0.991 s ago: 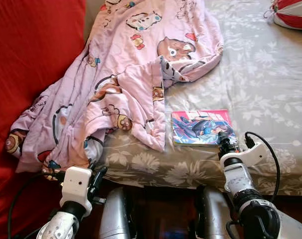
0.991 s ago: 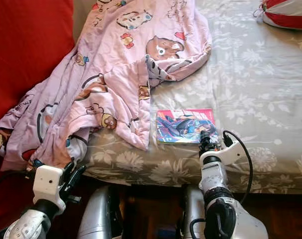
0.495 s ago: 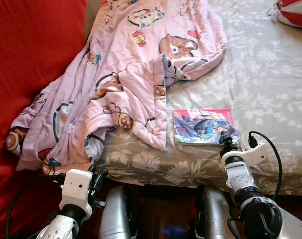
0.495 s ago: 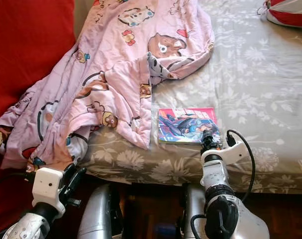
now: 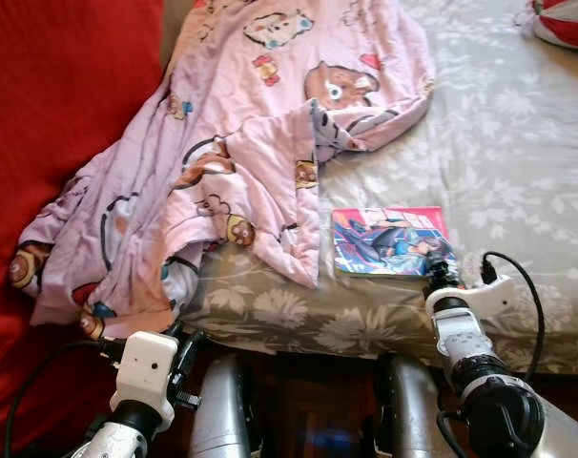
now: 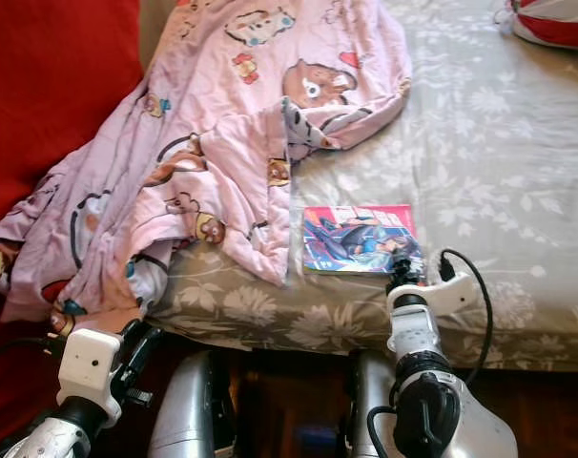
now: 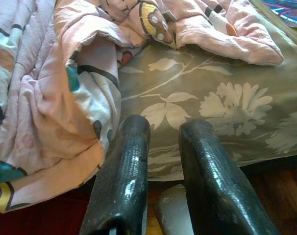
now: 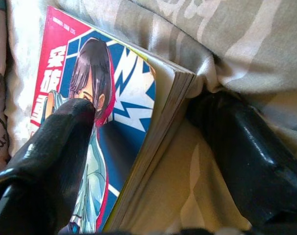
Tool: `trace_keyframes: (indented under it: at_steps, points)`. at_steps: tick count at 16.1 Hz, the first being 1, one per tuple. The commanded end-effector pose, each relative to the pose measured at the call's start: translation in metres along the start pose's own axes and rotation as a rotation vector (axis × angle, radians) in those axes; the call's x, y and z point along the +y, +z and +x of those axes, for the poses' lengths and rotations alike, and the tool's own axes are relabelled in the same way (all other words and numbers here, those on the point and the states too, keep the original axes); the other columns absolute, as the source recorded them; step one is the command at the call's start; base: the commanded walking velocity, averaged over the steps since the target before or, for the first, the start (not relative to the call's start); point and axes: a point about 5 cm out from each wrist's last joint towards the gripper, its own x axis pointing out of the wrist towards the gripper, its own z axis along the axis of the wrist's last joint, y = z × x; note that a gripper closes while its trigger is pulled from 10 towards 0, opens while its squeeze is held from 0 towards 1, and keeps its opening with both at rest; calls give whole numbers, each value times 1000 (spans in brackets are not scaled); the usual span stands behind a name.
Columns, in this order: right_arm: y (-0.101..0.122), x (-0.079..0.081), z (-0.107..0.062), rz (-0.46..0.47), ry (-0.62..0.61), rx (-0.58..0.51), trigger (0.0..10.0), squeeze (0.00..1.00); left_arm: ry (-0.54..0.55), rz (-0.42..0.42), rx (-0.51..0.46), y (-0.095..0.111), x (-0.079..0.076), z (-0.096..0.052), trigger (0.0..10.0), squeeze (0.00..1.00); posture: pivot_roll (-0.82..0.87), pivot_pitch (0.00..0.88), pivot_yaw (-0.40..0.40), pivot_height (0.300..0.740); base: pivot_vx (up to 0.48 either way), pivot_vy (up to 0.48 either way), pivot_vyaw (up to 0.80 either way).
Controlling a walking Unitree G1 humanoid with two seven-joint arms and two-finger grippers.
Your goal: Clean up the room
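**Right hand set around the corner of a comic book on a bed**

A bed [image 5: 518,143] covered in a grey sheet with a pale flower pattern is seen from above. A thin comic book [image 5: 388,242] with a red, blue and white cover lies flat near the bed's near edge, right of centre. The right hand [image 8: 153,147] is placed at the book's near right corner: in the right wrist view, one black finger rests on top of the cover and the other is pressed into the sheet beside the page edges, so the corner sits between the parted fingers. Whether the book is actually gripped cannot be told.

A pink blanket [image 5: 241,143] printed with cartoon bears is crumpled over the left part of the bed, with one fold lying just left of the book and its lower end hanging over the bed's near edge. A red surface [image 5: 60,114] is seen on the far left. A red and white cushion [image 5: 561,24] sits at the far right corner.

The left hand [image 7: 160,166] is held low before the bed's near edge, beside the hanging blanket, its fingers slightly parted and holding nothing.
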Motion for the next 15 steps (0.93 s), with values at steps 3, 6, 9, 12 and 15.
trace_keyframes:
  at_steps: [3,6,9,12,15]
  points:
    - [-21,-34,-12,54,-137,77,10000,0,-6,29,27,-1,1,-4,10000,0,363,281,118,549,0,0,0]
    - [-22,-6,-4,80,-29,80,10000,0,-2,40,26,-1,2,-3,10000,0,363,280,118,549,0,0,0]
    - [-22,17,1,90,72,87,10000,0,-1,47,29,-1,2,-3,10000,0,362,273,115,549,0,0,0]
    - [-21,21,2,72,83,92,0,0,-1,49,36,-3,1,-4,10000,0,361,274,111,549,0,0,0]
    - [-23,19,1,56,107,108,0,0,-3,48,45,-5,-1,-4,10000,0,357,278,114,549,0,0,0]
